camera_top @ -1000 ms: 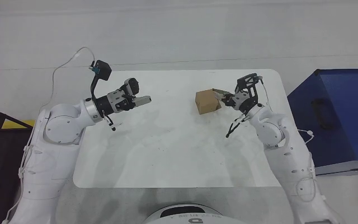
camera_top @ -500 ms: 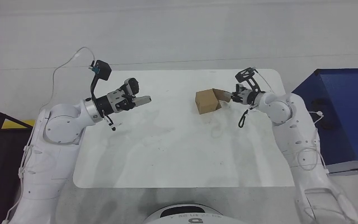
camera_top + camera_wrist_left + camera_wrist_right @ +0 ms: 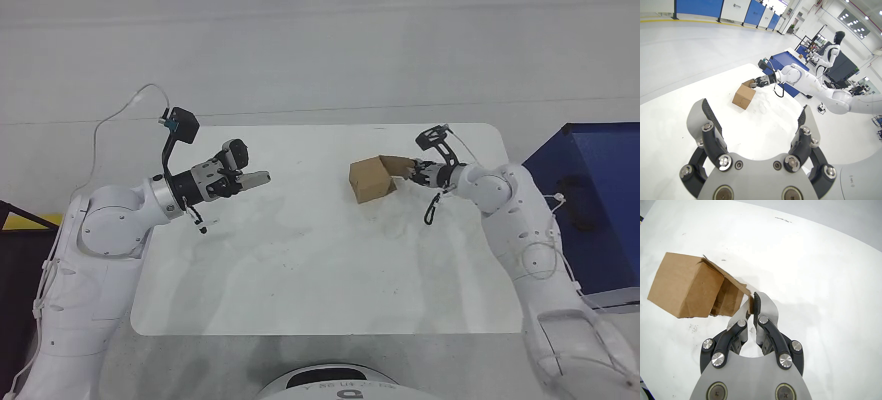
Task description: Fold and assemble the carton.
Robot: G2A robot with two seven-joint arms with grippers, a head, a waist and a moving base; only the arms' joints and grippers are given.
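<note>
White table (image 3: 300, 285) holds the cardboard box (image 3: 370, 181) in its far right part. Seen close from its wrist, the right gripper (image 3: 752, 303) clamps the box's open flap (image 3: 728, 278). The left gripper (image 3: 754, 103) gapes wide, well apart.

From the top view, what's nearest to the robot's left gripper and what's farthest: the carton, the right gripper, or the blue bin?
From the left gripper:
1. carton, on the table, toward its right.
2. right gripper, just past it, fingers shut on the carton's flap.
3. blue bin, beside the table, farthest right.
</note>
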